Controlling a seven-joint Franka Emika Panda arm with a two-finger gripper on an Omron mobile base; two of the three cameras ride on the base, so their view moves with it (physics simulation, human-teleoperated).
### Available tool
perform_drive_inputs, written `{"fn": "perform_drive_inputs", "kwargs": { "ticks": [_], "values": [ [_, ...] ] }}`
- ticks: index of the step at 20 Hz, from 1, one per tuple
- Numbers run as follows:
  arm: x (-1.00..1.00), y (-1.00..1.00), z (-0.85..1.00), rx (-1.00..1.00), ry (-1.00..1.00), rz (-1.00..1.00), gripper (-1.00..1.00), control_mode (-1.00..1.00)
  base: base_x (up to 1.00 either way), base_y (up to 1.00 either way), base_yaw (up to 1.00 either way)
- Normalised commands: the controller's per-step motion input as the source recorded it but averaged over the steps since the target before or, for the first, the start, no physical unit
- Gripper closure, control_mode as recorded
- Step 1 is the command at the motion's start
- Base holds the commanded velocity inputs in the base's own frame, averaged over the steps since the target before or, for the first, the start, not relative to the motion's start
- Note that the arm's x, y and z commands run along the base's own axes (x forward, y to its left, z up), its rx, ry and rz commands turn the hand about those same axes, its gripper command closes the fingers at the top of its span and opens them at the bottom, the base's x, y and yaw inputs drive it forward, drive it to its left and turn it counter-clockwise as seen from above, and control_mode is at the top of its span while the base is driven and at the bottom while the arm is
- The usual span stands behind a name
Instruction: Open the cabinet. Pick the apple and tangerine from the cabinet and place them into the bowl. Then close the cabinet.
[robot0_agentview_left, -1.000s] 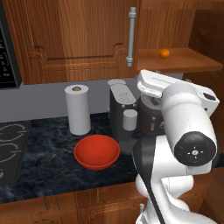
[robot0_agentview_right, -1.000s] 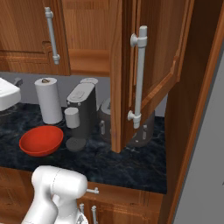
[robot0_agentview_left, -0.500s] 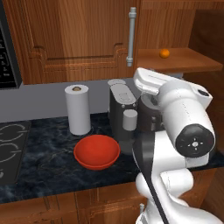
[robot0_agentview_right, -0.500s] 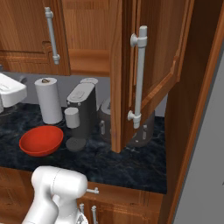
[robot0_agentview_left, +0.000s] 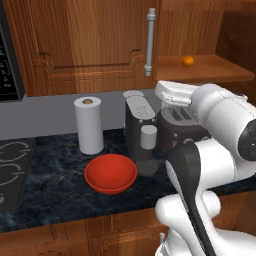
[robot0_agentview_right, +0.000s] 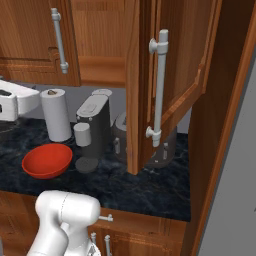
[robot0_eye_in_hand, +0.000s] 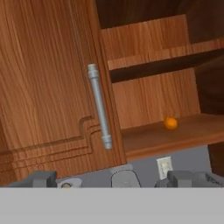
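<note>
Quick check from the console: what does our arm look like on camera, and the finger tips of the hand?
The arm is glossy white, made of rounded, bulbous links, with dark grey to black bands and caps at the joints. No cables show. In the hand view the hand shows two small, blocky dark grey finger tips.

tangerine (robot0_agentview_left: 188, 61) on cabinet (robot0_agentview_left: 200, 70) shelf, bowl (robot0_agentview_left: 110, 173) below

**White arm, dark joints**

The arm (robot0_agentview_left: 215, 150) has smooth, glossy white shells, rounded and bulbous at each link. A dark grey to black band curves between the links, and a dark round cap sits on one joint. The flat white hand (robot0_agentview_left: 172, 93) is boxy.
</note>
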Motion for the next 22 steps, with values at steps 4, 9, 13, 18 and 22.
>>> {"fn": "perform_drive_inputs", "kwargs": {
  "ticks": [4,9,13,18,22],
  "values": [
    [0.09,0.00,-0.01,-0.09,0.11,0.18,-1.00,-1.00,0.00,0.00,0.00],
    [0.00,0.00,0.00,-0.02,0.00,0.04,-1.00,-1.00,0.00,0.00,0.00],
    [0.05,0.00,0.00,0.00,0.00,0.00,-1.00,-1.00,0.00,0.00,0.00],
    [0.25,-0.03,0.00,0.00,0.00,0.00,-1.00,-1.00,0.00,0.00,0.00],
    [0.39,-0.02,0.00,0.00,0.00,0.00,-1.00,-1.00,0.00,0.00,0.00]
  ]
}}
